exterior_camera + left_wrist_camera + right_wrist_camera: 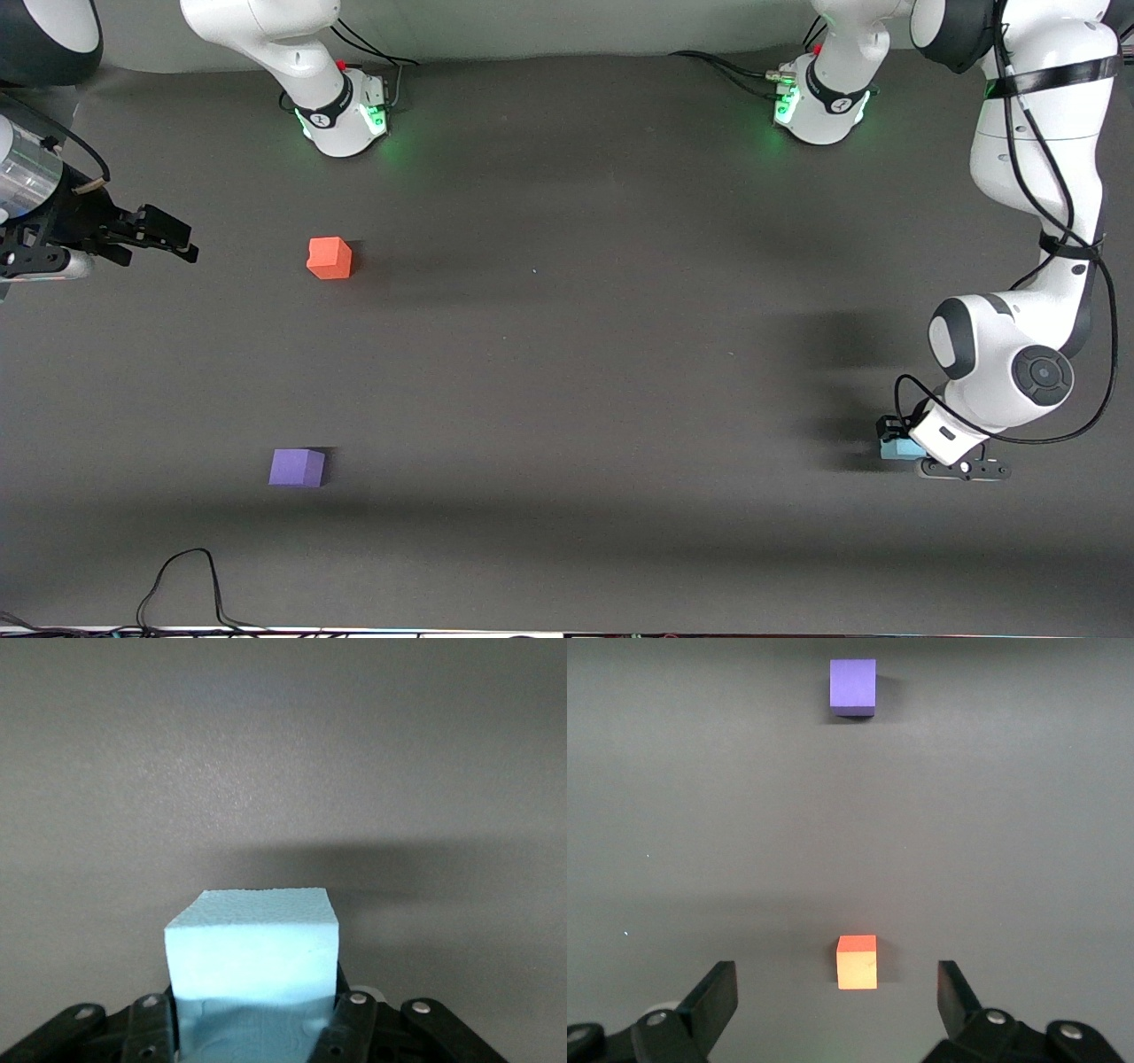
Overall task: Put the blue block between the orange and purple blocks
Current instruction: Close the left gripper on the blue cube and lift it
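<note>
Between the left gripper's [252, 1028] closed jaws sat the blue block [254, 952], clamped for carrying; the right gripper [837, 997] waited, jaws wide, empty.

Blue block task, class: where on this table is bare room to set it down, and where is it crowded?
Bare mat lies between the orange block and the purple block, and across the table's middle. It is crowded only at the left arm's end, where the left claw is shut on the blue block.
</note>
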Robot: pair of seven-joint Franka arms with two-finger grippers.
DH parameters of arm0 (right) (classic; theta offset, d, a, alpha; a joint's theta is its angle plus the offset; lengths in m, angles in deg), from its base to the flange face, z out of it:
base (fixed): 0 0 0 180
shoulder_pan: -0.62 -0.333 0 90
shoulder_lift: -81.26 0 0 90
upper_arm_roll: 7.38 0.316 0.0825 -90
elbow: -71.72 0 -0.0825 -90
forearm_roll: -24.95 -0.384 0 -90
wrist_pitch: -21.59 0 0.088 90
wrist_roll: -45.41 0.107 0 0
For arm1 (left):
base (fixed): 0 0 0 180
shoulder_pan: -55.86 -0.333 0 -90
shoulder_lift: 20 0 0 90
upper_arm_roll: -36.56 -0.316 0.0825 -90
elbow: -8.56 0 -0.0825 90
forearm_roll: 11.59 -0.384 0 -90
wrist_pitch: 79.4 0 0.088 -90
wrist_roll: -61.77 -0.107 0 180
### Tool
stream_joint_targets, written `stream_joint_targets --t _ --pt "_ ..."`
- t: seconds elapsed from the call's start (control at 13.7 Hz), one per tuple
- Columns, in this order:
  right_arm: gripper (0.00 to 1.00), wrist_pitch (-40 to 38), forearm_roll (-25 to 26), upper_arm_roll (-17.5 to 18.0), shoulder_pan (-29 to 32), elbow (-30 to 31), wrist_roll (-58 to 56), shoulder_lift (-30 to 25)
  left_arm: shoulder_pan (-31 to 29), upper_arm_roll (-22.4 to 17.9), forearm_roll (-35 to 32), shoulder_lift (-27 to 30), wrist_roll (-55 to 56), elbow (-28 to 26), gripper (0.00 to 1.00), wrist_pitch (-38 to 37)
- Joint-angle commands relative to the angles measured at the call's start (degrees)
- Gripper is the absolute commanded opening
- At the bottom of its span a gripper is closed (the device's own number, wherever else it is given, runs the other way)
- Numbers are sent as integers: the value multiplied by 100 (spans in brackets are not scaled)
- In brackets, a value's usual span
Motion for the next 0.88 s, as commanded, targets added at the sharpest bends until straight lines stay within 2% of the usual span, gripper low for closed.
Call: stream_joint_targets --t 0.0,0.29,0.44,0.58,0.8 --pt "100 114 0 -36 -29 193 -46 -169 4 -7 72 207 41 234 46 -454" --pt "100 158 8 -36 -20 211 -38 -177 65 -25 10 681 111 1156 45 -2455" --pt "100 158 8 -36 -20 228 -38 -177 135 36 10 857 469 1456 45 -3161" --pt "100 166 8 -27 -29 228 -38 -177 538 54 10 1094 1031 1606 45 -3636" --pt "100 175 9 -27 -37 255 -38 -177 1652 54 19 1262 2646 1694 46 -3867"
